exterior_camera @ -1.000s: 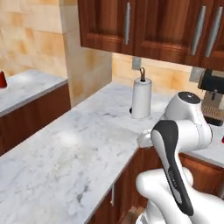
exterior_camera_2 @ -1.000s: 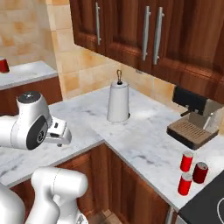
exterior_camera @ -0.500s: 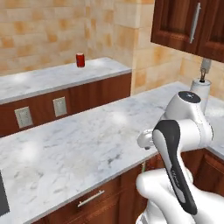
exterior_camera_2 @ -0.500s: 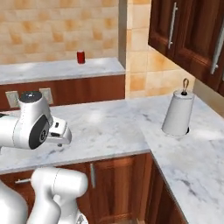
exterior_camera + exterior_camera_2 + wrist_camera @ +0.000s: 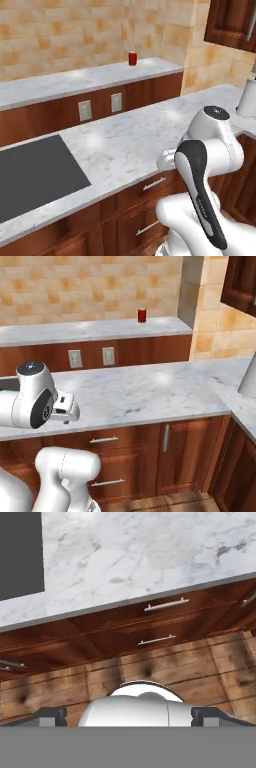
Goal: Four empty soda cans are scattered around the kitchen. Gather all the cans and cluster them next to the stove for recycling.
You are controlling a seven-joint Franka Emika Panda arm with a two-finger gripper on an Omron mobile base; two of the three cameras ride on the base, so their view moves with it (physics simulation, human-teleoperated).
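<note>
Writing: none can be read on the can or anywhere on the counters; the can is too small to make out any label.
Can: one red soda can [image 5: 132, 58] stands upright on the far raised counter [image 5: 75, 82], against the tan tiled wall [image 5: 75, 30]; in the right base view the same can [image 5: 142, 315] sits near the right end of that ledge, close to the wall corner.
Sink: a flat black draining board is set into the near marble counter [image 5: 130, 140] at the left, well apart from the can; a dark corner of it also appears at the upper left of the hand view [image 5: 20, 554].
Arm: the white arm is folded close to the base, its elbow raised above the near counter's front edge, with the hand held above counter height by that edge.
Gripper: the gripper [image 5: 129, 716] points down over the counter edge towards the drawer fronts [image 5: 160, 619] and the wooden floor [image 5: 200, 667]; its two dark fingertips [image 5: 50, 716] stand far apart at the bottom corners, spread wide with nothing between them.
Other: two wall sockets [image 5: 100, 106] sit in the wood panel under the raised counter; a white paper towel roll [image 5: 248, 376] stands at the right.
</note>
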